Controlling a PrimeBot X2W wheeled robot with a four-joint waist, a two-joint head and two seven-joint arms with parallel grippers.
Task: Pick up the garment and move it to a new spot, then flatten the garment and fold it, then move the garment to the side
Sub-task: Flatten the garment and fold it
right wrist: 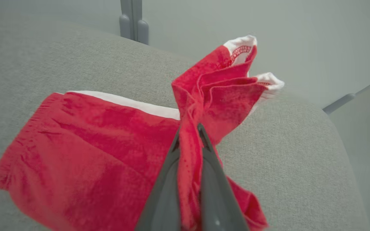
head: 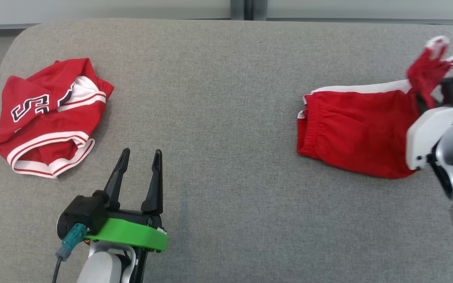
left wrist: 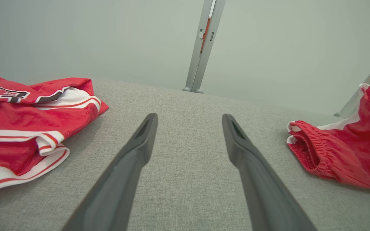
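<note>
Pinching red shorts (right wrist: 92,144) hem between right fingers (right wrist: 163,199), rest lying flat

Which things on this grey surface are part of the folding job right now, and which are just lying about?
In the job: red shorts, pinched at one end by the shut right gripper.
Lying about: crumpled red jersey at the left; left gripper, open, holding nothing.

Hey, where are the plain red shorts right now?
In the head view the red shorts lie at the right of the grey surface, their far-right end pinched up in the right gripper; the red jersey sits far left.
</note>
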